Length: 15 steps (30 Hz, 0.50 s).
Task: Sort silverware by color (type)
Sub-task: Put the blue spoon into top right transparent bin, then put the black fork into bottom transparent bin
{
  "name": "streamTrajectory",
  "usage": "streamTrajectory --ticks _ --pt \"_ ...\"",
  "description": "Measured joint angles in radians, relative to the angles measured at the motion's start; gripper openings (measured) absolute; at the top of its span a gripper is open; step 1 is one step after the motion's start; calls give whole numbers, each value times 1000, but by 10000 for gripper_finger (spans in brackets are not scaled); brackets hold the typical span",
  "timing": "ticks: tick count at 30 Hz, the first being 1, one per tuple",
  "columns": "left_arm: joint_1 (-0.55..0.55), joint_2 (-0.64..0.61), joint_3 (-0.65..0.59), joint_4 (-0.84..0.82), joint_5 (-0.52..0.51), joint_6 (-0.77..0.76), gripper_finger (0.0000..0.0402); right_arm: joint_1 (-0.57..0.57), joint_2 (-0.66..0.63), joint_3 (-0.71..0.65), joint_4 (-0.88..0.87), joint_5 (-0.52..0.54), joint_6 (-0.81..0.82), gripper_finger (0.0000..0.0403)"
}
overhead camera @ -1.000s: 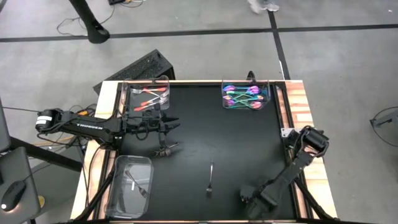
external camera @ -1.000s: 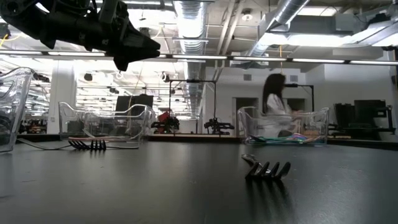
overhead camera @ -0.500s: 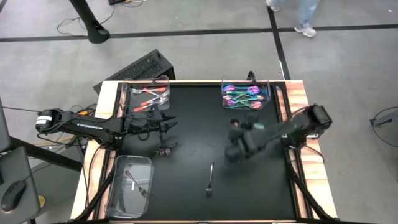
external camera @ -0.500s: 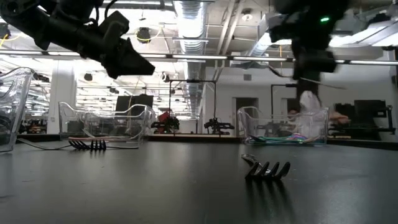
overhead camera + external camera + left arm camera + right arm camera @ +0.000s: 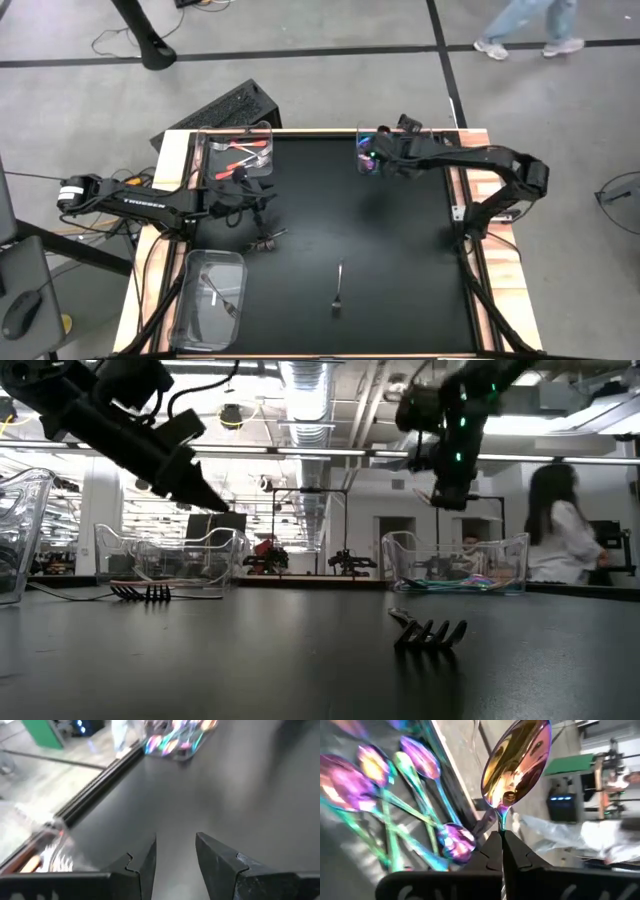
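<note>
Over the far-right clear plastic tray (image 5: 432,150) of iridescent spoons hangs right gripper (image 5: 501,851), clamped on slim iridescent purple-gold metal spoon (image 5: 517,762), bowl pointing away from the fingers; left gripper (image 5: 175,865) part-open, empty, mid-left

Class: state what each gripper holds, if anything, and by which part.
Right gripper: an iridescent spoon, pinched at the handle just below the bowl. Left gripper: open, holding nothing.

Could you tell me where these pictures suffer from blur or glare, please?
Left wrist view: motion-smeared throughout, the iridescent silverware only streaks. Right wrist view: the held iridescent spoon mirrors the room; the tray's spoons are softer. Low view: ceiling lights glare, the near fork is a silhouette. High view: evenly lit.
</note>
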Motion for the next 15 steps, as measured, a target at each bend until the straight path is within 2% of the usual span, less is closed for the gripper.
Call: streamTrajectory --ticks 3,8,15 --pt "0 0 0 -60 -12 -3 126 -55 15 -70 101 61 -123 13" --pt "7 0 0 -76 -77 2 126 -112 38 -127 195 70 -153 63" --pt "54 0 0 -65 -192 -3 126 -136 41 -129 226 69 40 157"
